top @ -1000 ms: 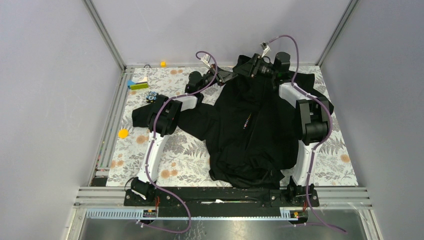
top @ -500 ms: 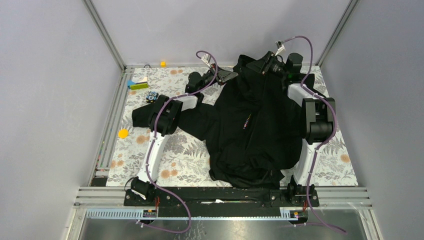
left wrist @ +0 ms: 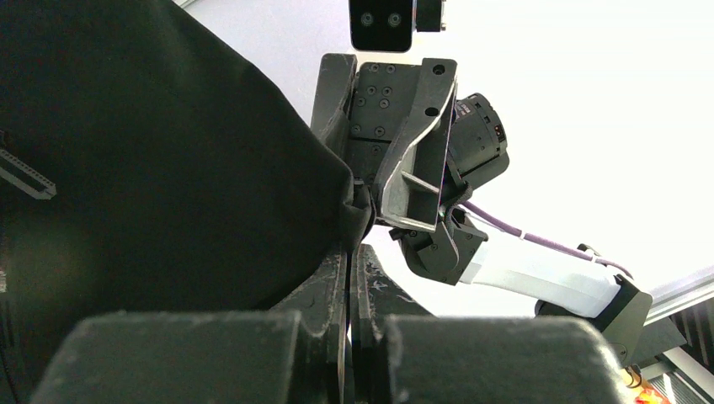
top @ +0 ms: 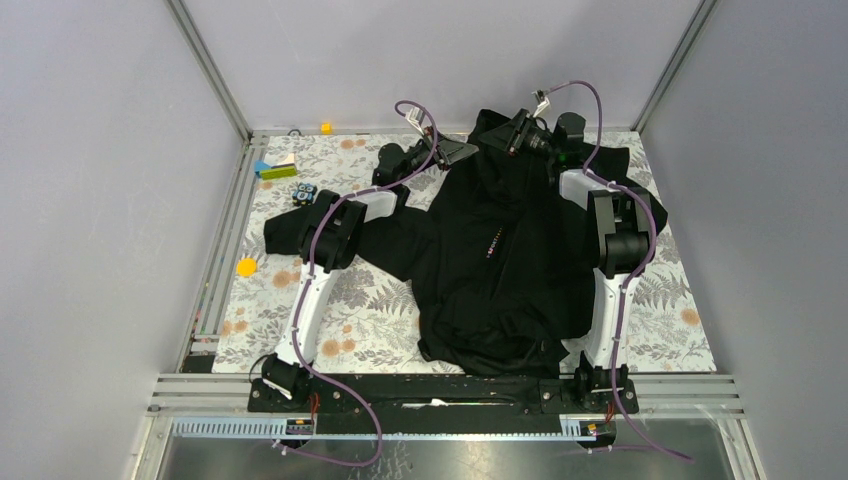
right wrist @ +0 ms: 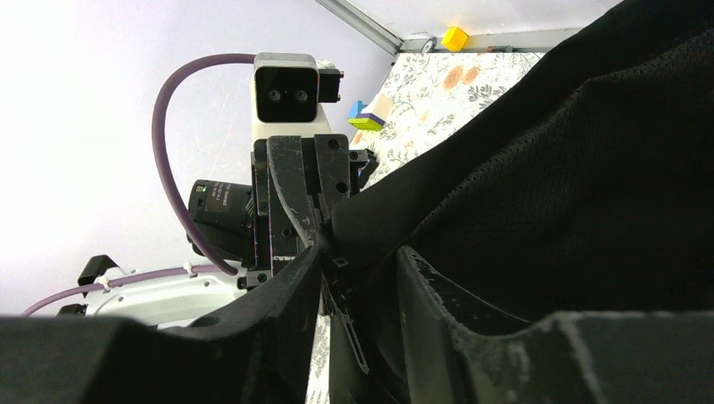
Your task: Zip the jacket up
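Robotics laboratory test cell. A bench covered by a floral mat (top: 370,320) is enclosed by plain grey panels (top: 100,200) set in aluminium posts (top: 210,70). 2 arms, left (top: 310,290) and right (top: 605,300), are bolted to a black rail (top: 440,395) at its near edge, with purple cables (top: 590,95) looped along them. Small coloured blocks (top: 275,168) and a yellow disc (top: 246,267) lie on the mat, and each wrist view shows a camera (right wrist: 286,93) mounted on bare bolted hardware.
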